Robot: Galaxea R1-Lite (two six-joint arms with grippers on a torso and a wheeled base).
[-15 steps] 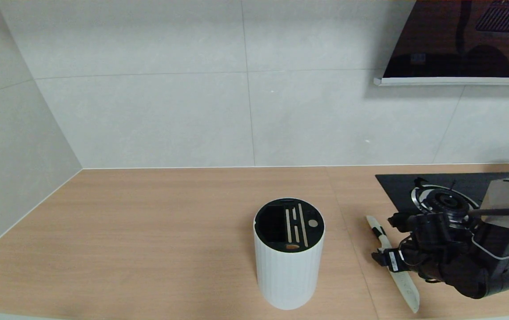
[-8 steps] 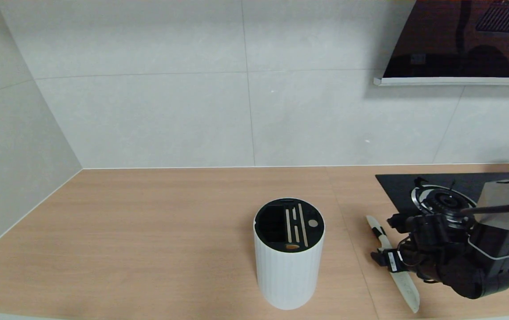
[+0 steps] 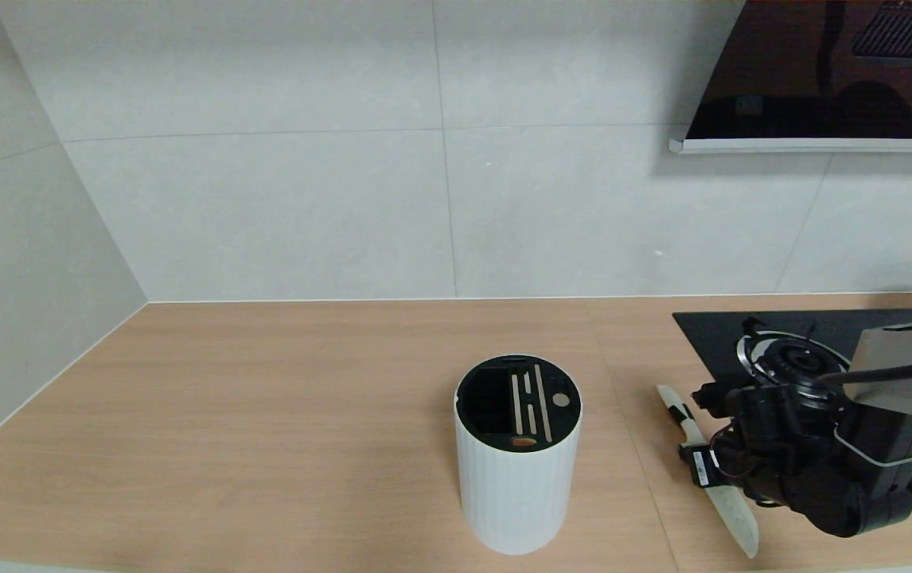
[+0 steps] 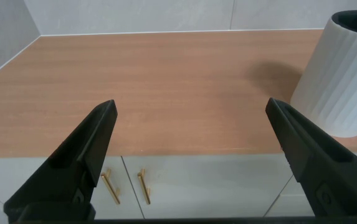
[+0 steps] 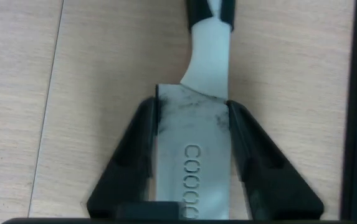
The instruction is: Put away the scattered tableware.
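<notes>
Soft, even light filled the scene and lay bright on the pale wall tiles [image 3: 265,199]. The white holder [image 4: 343,74] threw a faint, diffuse shadow on the table [image 4: 166,81] beside it. The glossy range hood [image 3: 830,72] carried dim reflections. Straight wall lines slanted toward the head view's edges.

There is one white ribbed cylindrical holder with a black slotted top [image 3: 517,477]; one white-bladed knife with a white and black handle [image 3: 730,513]; one light wooden countertop [image 3: 305,414]. There is one black glass hob [image 3: 703,334] with one round metal burner [image 3: 794,362] visible on it; one dark glossy range hood [image 3: 822,79]; two slim gold cabinet handles [image 4: 110,187]. The black grippers number two: one left gripper [image 4: 190,124]; one right gripper [image 3: 703,434].
</notes>
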